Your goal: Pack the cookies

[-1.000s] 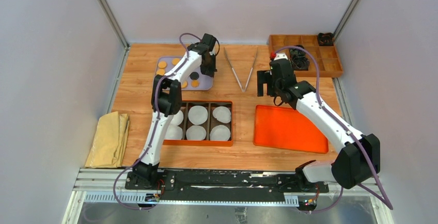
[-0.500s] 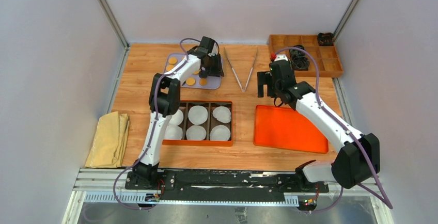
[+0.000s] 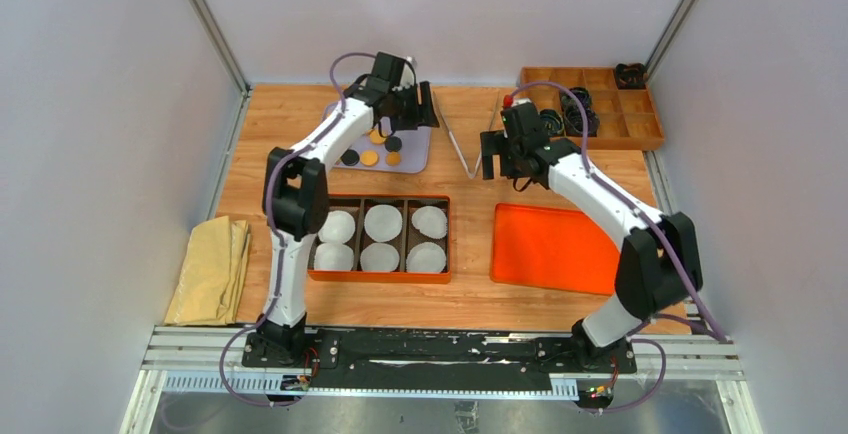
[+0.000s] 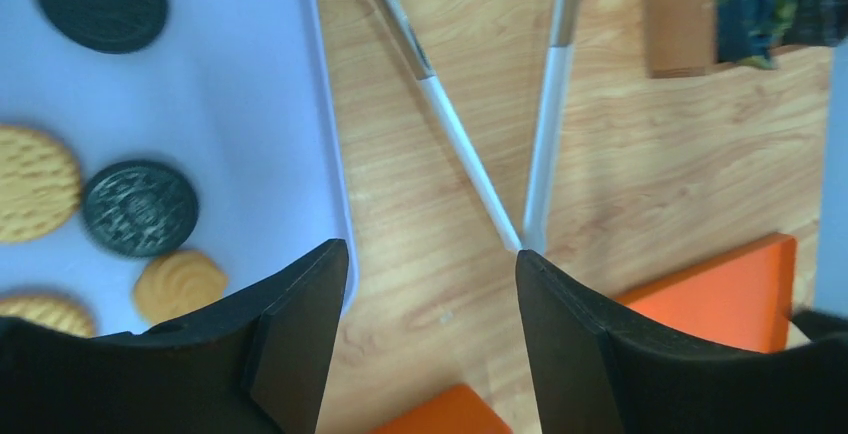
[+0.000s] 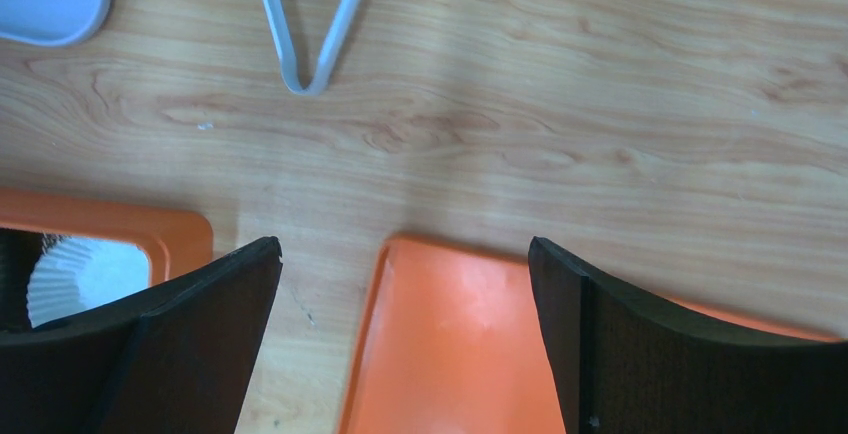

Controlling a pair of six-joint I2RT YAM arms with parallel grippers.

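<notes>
Several cookies, golden [image 3: 369, 158] and black [image 3: 393, 143], lie on a lavender tray [image 3: 415, 150] at the back of the table. In the left wrist view, black cookies [image 4: 139, 207] and golden ones [image 4: 35, 182] sit on that tray [image 4: 250, 104]. My left gripper [image 3: 415, 114] [image 4: 432, 254] hangs open over the tray's right edge and bare wood, holding nothing. My right gripper [image 3: 497, 159] [image 5: 405, 244] is wide open and empty, above the corner of an orange flat tray [image 5: 460, 354]. Metal tongs [image 3: 455, 139] [image 4: 450, 134] [image 5: 315, 34] lie between the two grippers.
An orange box [image 3: 380, 276] holding white paper liners [image 3: 383, 222] sits in front of the cookie tray. The orange flat tray [image 3: 560, 249] lies to its right. A wooden compartment box [image 3: 640, 134] stands at the back right. A yellow cloth [image 3: 210, 269] lies at the left edge.
My left gripper has opened and moved back and right, off the cookies; the lavender tray has shifted right. My right arm has moved slightly left and lower, near the tongs.
</notes>
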